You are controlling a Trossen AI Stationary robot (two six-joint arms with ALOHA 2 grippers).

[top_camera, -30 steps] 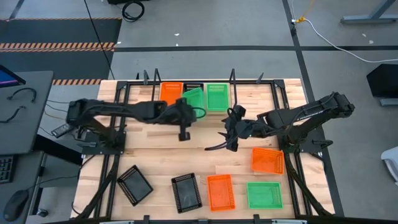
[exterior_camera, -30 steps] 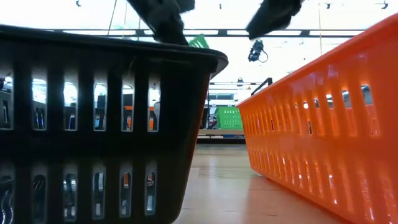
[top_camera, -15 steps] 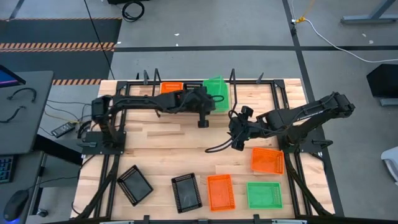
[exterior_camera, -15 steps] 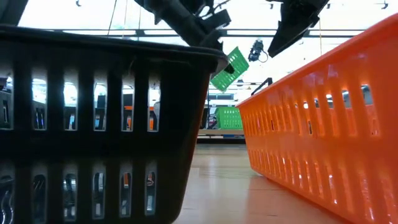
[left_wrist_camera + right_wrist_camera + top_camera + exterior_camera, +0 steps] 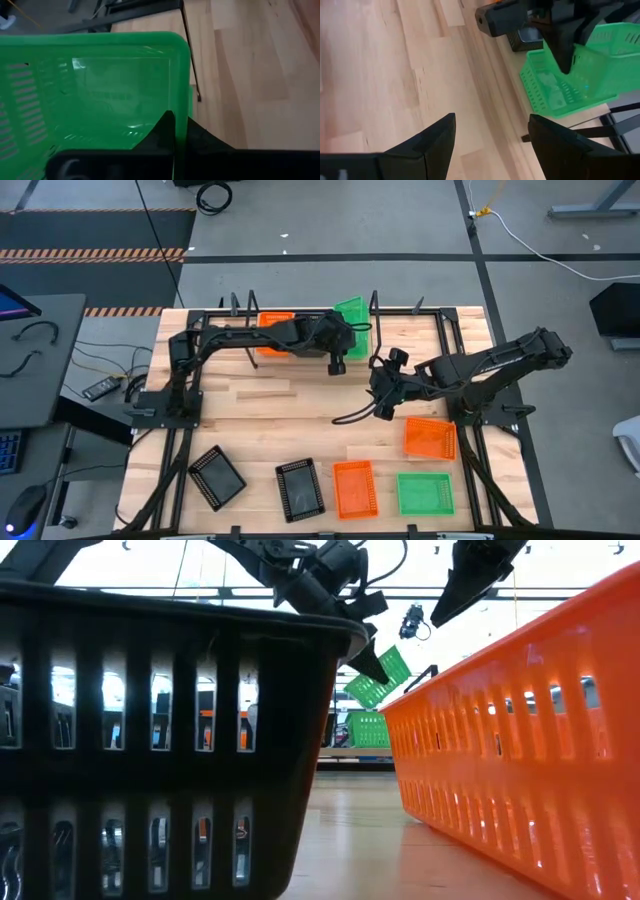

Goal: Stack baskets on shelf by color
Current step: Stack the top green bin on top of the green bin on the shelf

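Clearly light and stiff, the green basket (image 5: 352, 315) hung tilted over the shelf (image 5: 400, 330), left jaws pinching its thin rim (right jaws gaped empty)

You get even, bright overhead light from above, with only soft shadows on the tabletop (image 5: 260, 405). At table height, the ceiling lights blow out behind the arms, and the black basket (image 5: 150, 740) and orange basket (image 5: 530, 740) nearest the lens are large and soft. Glare glints inside the green basket (image 5: 100, 95).
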